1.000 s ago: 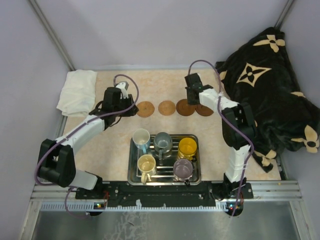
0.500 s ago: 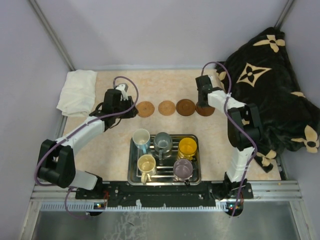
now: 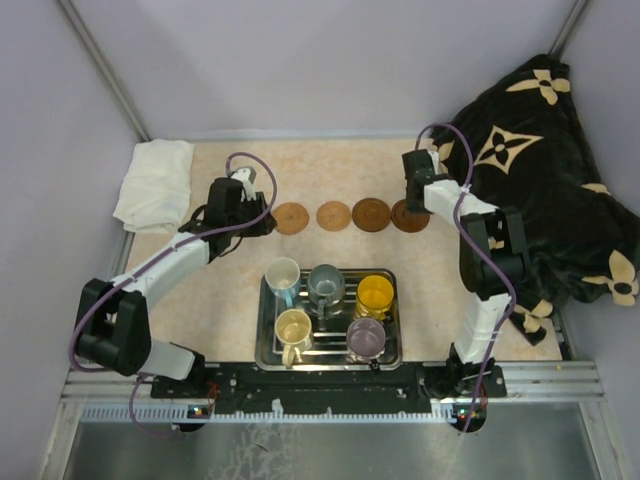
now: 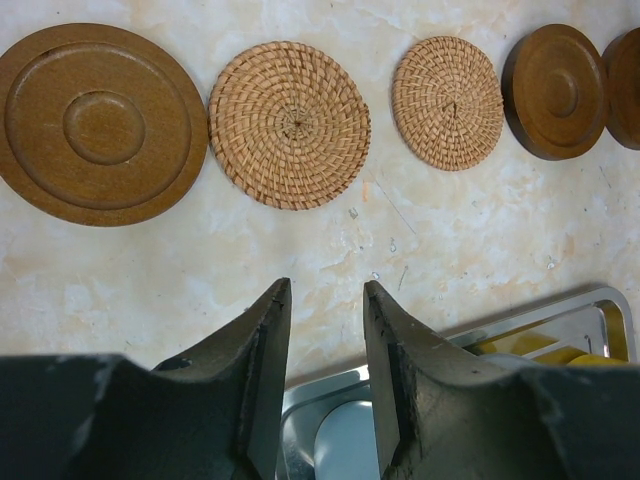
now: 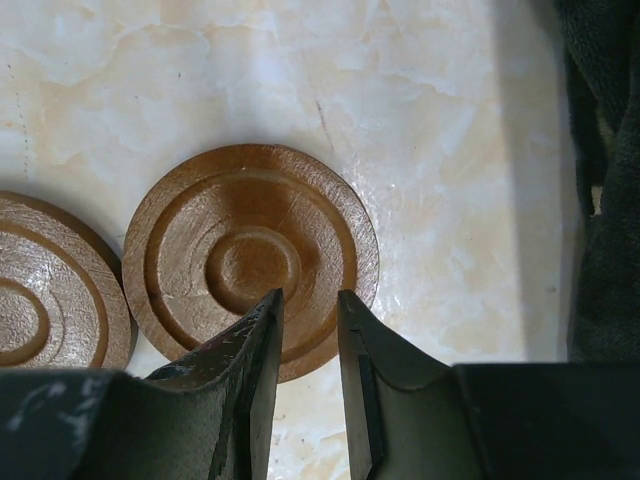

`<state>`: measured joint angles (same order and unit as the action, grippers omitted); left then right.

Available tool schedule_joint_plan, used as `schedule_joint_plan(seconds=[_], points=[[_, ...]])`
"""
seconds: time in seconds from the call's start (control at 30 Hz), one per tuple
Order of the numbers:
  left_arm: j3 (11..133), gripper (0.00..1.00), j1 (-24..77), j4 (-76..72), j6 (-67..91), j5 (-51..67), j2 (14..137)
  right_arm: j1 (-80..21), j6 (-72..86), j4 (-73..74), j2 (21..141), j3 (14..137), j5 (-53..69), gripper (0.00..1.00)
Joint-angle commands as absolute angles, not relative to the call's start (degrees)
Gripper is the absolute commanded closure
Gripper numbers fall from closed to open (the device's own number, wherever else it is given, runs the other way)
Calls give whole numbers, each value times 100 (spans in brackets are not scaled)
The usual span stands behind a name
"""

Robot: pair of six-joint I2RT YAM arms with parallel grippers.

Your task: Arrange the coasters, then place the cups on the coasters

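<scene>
Five round coasters lie in a row across the table. In the left wrist view they are a wooden coaster, two woven ones and two more wooden ones. My left gripper hangs open and empty near the row's left end, hiding the leftmost coaster from above. My right gripper hovers over the rightmost wooden coaster, jaws apart with nothing between them. The cups stand in the steel tray: white-blue, grey, orange-yellow, cream-yellow, purple.
A folded white cloth lies at the back left. A black blanket with tan flowers is heaped along the right side, close to the right arm and dark at the right wrist view's edge. Grey walls enclose the table.
The right gripper has moved right, from above the third coaster to the rightmost one, and its jaws have parted. The left arm has stayed put.
</scene>
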<state>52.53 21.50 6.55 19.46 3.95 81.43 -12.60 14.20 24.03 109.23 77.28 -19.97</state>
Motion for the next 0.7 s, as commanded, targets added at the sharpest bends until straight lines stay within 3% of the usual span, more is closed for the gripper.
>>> schedule_joint_plan(seconds=[0.0,0.67], points=[[5290,58,2158,603,1962,386,8192,-1274,1494,2230,10898,7807,-2018,70],[5291,57,2162,537,1973,350,8331,-1269,1524,2334,11368,7875,-1969,71]])
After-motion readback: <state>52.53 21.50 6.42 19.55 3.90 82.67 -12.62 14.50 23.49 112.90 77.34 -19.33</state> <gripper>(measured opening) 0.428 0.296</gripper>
